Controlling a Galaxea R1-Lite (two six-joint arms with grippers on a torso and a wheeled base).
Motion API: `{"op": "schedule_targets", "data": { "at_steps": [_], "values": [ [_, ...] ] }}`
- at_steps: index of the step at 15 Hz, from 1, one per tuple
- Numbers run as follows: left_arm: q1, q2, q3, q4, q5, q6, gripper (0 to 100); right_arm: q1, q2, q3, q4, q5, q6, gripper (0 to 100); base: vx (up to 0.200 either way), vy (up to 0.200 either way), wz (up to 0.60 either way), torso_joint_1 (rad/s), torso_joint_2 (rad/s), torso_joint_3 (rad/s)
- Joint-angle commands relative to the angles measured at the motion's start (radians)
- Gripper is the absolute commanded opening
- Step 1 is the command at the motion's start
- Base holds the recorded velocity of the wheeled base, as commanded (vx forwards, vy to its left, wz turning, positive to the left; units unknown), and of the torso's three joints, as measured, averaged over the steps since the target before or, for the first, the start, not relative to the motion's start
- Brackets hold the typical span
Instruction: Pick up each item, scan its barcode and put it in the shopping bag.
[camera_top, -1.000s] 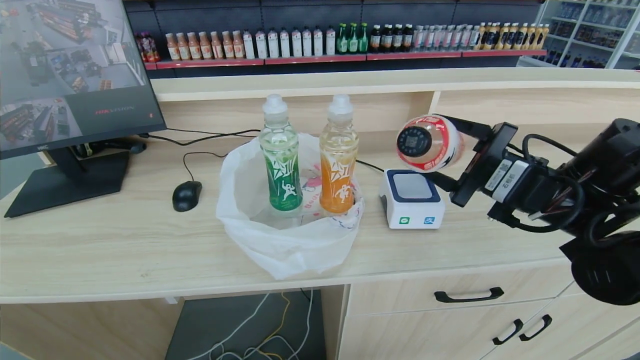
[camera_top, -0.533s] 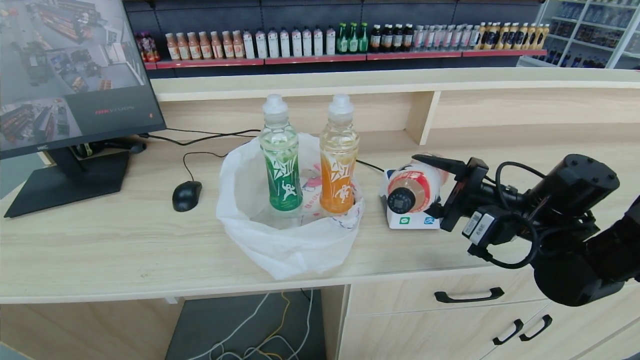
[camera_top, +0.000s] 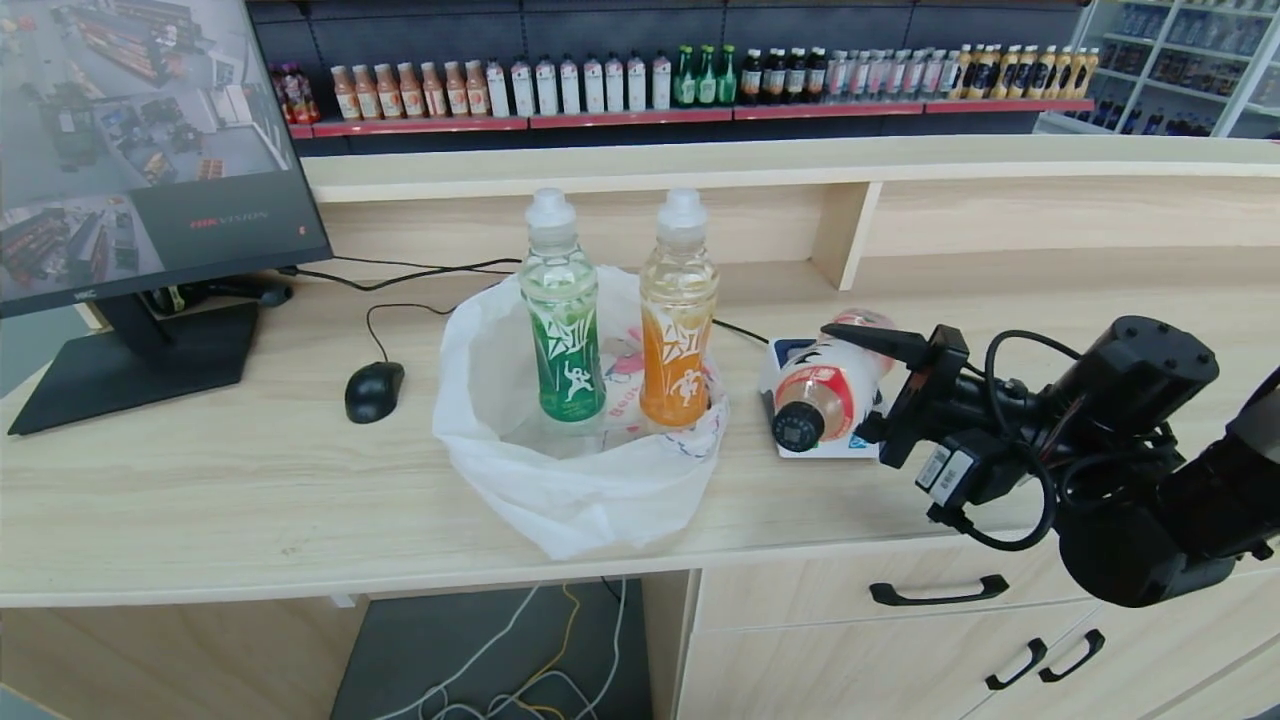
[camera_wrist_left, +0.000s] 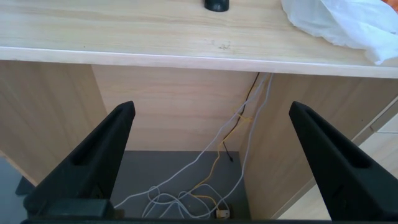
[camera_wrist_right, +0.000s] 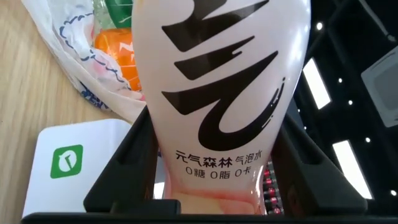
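Because the right tool, closed on the pink bottle, holds it sideways over the scanner right of centre, it could slip out.

bright, even light falls from overhead. the pale counter is evenly lit, with only soft, short shadows beside the mouse and under the shopping bag. the counter's front edge bows in the head view — a wide-lens bend. behind the bottle, ceiling strips glare white; the recess under the counter is dimmer.
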Motion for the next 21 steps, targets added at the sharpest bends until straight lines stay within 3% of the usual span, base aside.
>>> {"op": "schedule_targets", "data": {
  "at_steps": [1, 21],
  "values": [
    [0.0, 0.0, 0.001, 0.0, 0.001, 0.0, 100, 0.0, -0.007, -0.016, -0.001, 0.0, -0.001, 0, 0.0, 0.0, 0.0, 0.0, 0.0, 0.0],
    [0.0, 0.0, 0.001, 0.0, 0.001, 0.0, 100, 0.012, -0.002, -0.04, -0.001, 0.02, -0.024, 0, 0.0, 0.0, 0.0, 0.0, 0.0, 0.0]
  ]
}}
